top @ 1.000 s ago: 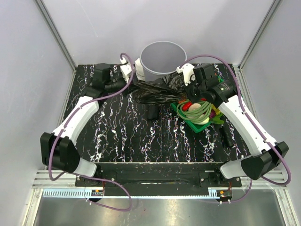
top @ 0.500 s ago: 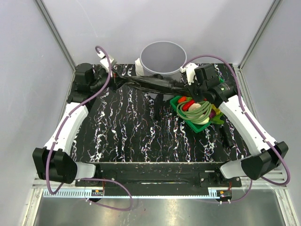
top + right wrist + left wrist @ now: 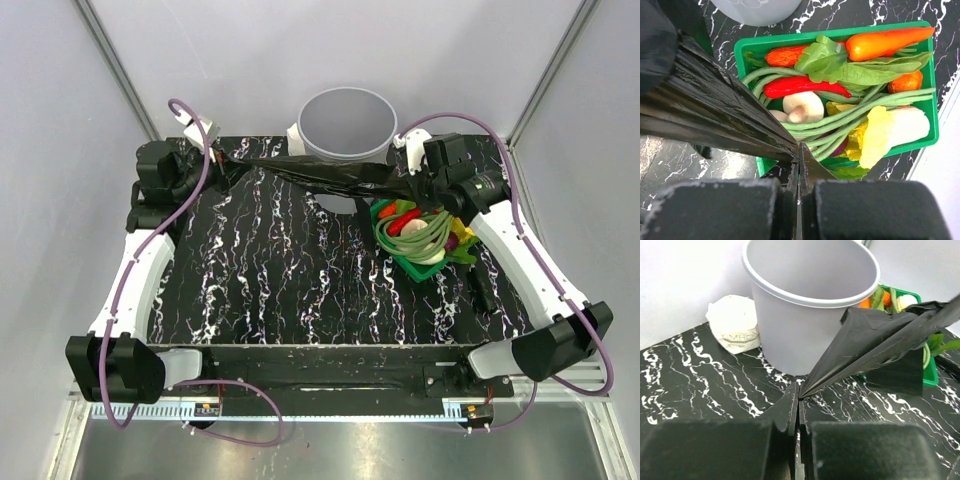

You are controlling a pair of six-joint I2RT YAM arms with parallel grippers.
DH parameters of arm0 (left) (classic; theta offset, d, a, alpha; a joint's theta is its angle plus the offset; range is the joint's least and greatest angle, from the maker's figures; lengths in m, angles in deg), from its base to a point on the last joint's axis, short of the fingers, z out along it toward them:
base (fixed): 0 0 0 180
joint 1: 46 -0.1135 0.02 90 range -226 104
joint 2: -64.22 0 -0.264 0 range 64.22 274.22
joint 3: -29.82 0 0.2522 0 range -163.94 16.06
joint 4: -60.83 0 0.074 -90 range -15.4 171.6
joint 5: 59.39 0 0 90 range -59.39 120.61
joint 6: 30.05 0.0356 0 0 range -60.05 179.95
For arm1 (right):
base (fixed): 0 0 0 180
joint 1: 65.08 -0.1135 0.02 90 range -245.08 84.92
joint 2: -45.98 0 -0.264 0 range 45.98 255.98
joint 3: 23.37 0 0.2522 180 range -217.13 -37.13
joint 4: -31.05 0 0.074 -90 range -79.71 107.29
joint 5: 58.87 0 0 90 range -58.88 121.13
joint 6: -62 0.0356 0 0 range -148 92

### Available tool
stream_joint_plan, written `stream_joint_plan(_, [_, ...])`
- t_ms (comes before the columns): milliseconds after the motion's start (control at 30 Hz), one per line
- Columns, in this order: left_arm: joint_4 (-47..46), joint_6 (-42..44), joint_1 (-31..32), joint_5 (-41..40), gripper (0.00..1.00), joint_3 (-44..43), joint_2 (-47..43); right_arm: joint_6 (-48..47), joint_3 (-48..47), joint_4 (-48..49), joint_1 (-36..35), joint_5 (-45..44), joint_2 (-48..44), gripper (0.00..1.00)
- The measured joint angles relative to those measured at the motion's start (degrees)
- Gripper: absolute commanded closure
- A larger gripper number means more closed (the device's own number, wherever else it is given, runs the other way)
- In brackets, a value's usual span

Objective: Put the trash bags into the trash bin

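Stretched the bag (image 3: 320,175) taut over the counter (image 3: 280,270), just near of the bin (image 3: 347,125), by drawing its left end leftward. Kept left fingers (image 3: 786,409) pinched on that tip, right fingers (image 3: 810,167) clamped on the other end above the basket (image 3: 746,48). No longer bunched, so likely ready for lifting over the rim.

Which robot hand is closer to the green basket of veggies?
Right. The right gripper hangs just over the edge of the green basket, pinching the black bag. The left gripper pinches the bag's other end, left of the grey bin.
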Motion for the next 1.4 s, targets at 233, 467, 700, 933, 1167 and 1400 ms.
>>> stream_joint_plan(233, [-0.63,0.26,-1.99,-4.09,1.0,0.92,-0.28,-0.04,0.33,-1.38,3.43,0.33,-0.11,1.0])
stream_joint_plan(467, [-1.88,0.26,-4.52,-7.85,0.96,2.97,-0.42,-0.52,0.35,-5.01,5.81,3.52,-1.31,1.0])
stream_joint_plan(700, [-3.39,-0.02,-4.63,-4.2,0.59,3.61,-0.39,-2.47,0.33,-10.64,5.99,15.06,-3.32,1.0])
stream_joint_plan(933, [-3.72,0.26,-1.9,4.74,0.4,3.65,2.82,-3.15,-0.92,-14.73,5.99,29.0,-3.52,1.0])
stream_joint_plan(1167, [1.38,3.82,-0.26,3.1,1.0,3.58,7.91,-2.93,-3.87,-16.35,5.99,29.07,-0.96,1.0])
stream_joint_plan(1400, [8.7,8.63,-0.85,-3.76,1.0,5.11,11.34,-0.31,-6.12,-16.06,6.49,19.76,4.46,1.0])
